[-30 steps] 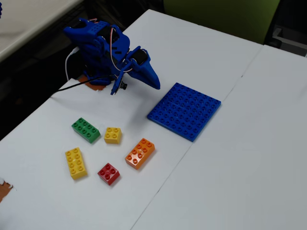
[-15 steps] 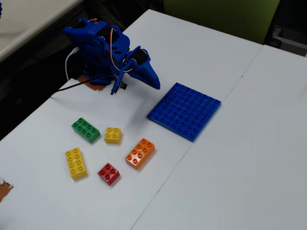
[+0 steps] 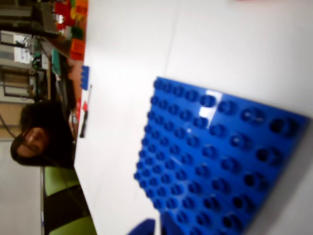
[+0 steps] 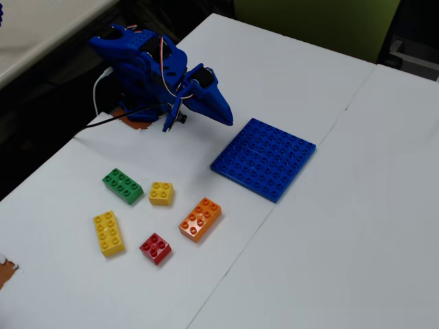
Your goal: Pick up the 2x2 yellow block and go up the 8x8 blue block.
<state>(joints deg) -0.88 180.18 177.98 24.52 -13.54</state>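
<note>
The 2x2 yellow block [image 4: 161, 193] lies on the white table among other bricks, in the fixed view only. The 8x8 blue block [image 4: 264, 158] lies flat to its right and fills the lower right of the wrist view [image 3: 215, 166]. My gripper [image 4: 225, 118] hangs from the folded blue arm, above the table just left of the plate's far corner and well away from the yellow block. Its jaws look closed into one wedge with nothing in them. Only blurred blue tips of the gripper [image 3: 154, 226] show at the wrist view's bottom edge.
A green brick [image 4: 123, 186], a long yellow brick [image 4: 108, 233], a red brick [image 4: 156, 248] and an orange brick [image 4: 200, 219] surround the small yellow one. The arm's base [image 4: 134, 75] stands at the table's left edge, where a black cable runs off it.
The arm has stirred slightly, and the gripper has risen and swung a little to the right. The bricks and the plate have not moved.
</note>
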